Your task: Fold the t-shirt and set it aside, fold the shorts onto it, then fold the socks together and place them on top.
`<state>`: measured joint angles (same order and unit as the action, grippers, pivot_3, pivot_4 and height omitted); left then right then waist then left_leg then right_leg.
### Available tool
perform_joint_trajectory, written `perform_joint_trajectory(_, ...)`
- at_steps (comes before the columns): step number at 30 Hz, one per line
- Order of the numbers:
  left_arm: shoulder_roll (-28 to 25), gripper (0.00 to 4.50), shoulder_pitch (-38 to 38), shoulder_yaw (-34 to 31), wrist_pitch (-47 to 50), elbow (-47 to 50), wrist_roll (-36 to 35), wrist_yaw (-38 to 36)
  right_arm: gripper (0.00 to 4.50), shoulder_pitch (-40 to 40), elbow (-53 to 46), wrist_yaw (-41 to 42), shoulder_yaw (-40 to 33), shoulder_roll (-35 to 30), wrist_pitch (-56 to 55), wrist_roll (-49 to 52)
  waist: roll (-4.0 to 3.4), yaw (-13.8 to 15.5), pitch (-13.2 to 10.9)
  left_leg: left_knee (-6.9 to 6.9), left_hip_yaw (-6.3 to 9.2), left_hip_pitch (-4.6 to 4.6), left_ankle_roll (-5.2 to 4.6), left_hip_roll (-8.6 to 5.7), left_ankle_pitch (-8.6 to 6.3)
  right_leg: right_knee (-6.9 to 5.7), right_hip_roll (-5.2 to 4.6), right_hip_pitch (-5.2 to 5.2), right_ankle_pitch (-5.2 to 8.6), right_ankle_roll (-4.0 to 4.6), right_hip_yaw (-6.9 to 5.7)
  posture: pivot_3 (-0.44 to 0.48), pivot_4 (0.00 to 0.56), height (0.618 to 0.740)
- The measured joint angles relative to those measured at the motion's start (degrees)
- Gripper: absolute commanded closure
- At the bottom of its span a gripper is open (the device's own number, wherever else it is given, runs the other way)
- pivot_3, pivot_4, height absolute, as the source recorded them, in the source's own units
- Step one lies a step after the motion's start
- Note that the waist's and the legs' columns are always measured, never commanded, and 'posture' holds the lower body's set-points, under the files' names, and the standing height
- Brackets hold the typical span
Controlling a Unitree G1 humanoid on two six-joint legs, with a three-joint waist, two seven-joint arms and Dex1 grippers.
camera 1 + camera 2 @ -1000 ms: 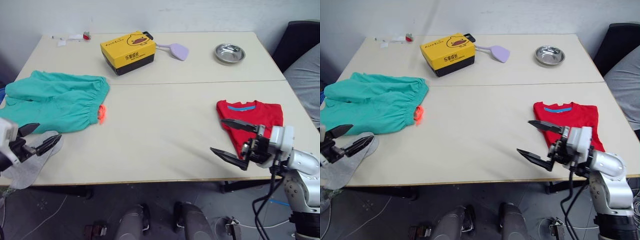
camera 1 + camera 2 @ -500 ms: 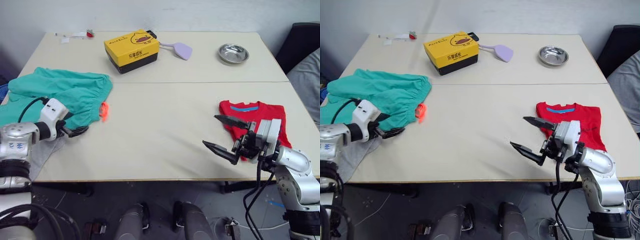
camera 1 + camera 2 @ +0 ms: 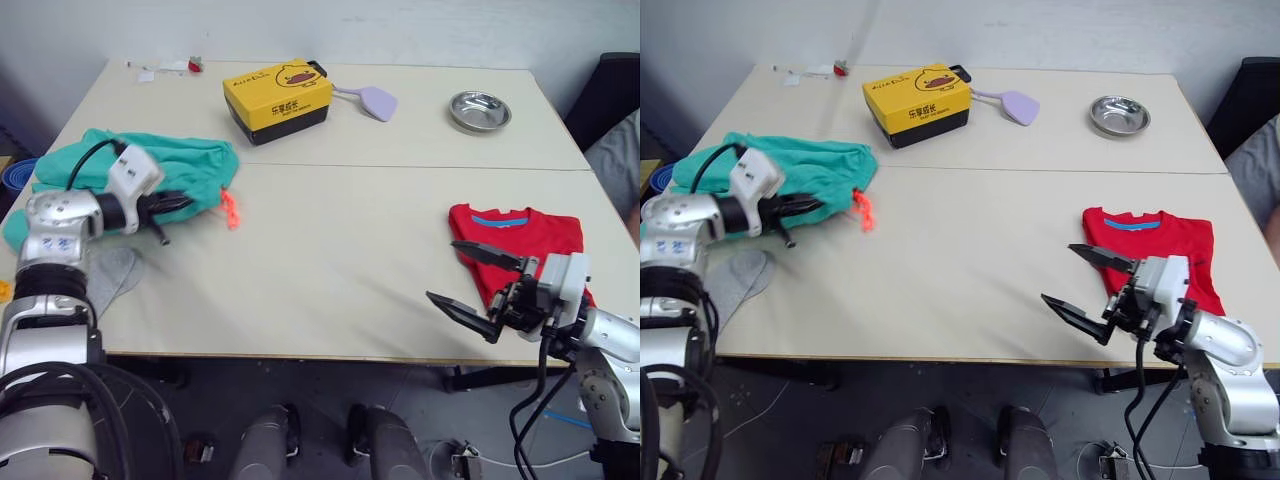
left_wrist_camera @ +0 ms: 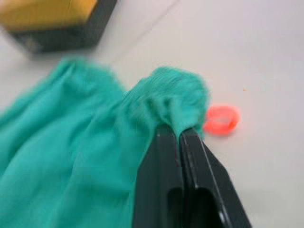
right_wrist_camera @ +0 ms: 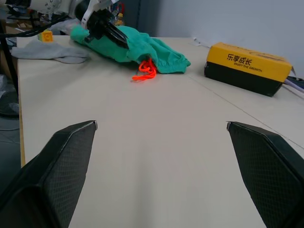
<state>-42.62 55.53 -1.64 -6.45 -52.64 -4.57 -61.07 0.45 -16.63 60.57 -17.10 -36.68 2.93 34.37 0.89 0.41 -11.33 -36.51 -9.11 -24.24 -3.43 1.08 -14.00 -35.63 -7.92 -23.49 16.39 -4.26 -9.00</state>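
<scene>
We saw the left end effector [image 4: 179, 137] clenched on the shorts [image 3: 190, 165] near the yellow box [image 3: 278, 100]; the right end effector [image 3: 478, 282] stood released beside the t-shirt [image 3: 520, 235].

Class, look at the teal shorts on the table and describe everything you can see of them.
The shorts are teal-green soft cloth, bunched and rumpled, not flat. They lie near the table's left edge. The gathered waist faces the table's middle, with a neon orange drawstring trailing onto the tabletop. The left gripper is shut on a fold of the waist. A grey sock lies just beside them, toward the near edge.
</scene>
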Motion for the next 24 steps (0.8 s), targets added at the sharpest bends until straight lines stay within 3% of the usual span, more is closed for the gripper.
perform_joint_trajectory(4,6.8,4.46,0.0,1.1,3.1,9.0,-2.5,-4.0,0.0,0.6,0.3,0.1,-1.5,-1.1,-0.4,-0.2,0.02,-0.1,0.0,-0.13,0.0,0.0,-0.05,-0.01,0.01,-0.02,-0.02,0.02,-0.03,-0.06,0.04,0.0,0.15,0.74)
perform_joint_trajectory(11,22.4,4.46,-0.6,9.2,20.9,23.1,-4.1,-2.8,0.0,2.1,1.0,1.2,-3.8,-5.4,0.0,-0.3,0.02,0.3,0.0,-0.55,0.01,-0.08,-0.14,0.07,-0.06,-0.16,0.21,0.05,-0.02,-0.07,0.07,0.0,0.15,0.74)
perform_joint_trajectory(17,30.4,4.46,-9.6,15.4,28.2,32.4,-4.8,-1.9,0.0,9.5,-0.4,2.4,-8.4,-7.3,2.8,1.0,0.0,0.3,0.0,-0.61,0.01,-0.04,-0.07,0.26,-0.08,-0.15,0.24,0.09,-0.01,-0.04,0.09,0.0,0.15,0.74)
perform_joint_trajectory(20,30.3,3.86,-12.8,16.1,32.3,37.2,-5.6,-0.8,0.0,10.1,-1.7,2.2,-8.4,-7.3,3.5,1.1,-0.01,0.0,0.0,-0.63,0.06,-0.02,-0.04,0.34,-0.08,-0.2,0.25,0.08,-0.04,0.08,0.06,0.0,0.15,0.74)
perform_joint_trajectory(24,28.2,2.62,-15.4,11.9,35.2,43.5,-9.8,0.4,0.0,9.6,-2.0,2.0,-7.8,-7.1,3.7,1.0,-0.02,0.1,0.0,-0.62,0.14,0.01,0.03,0.4,-0.11,-0.2,0.25,0.11,-0.01,0.19,0.04,0.0,0.15,0.74)
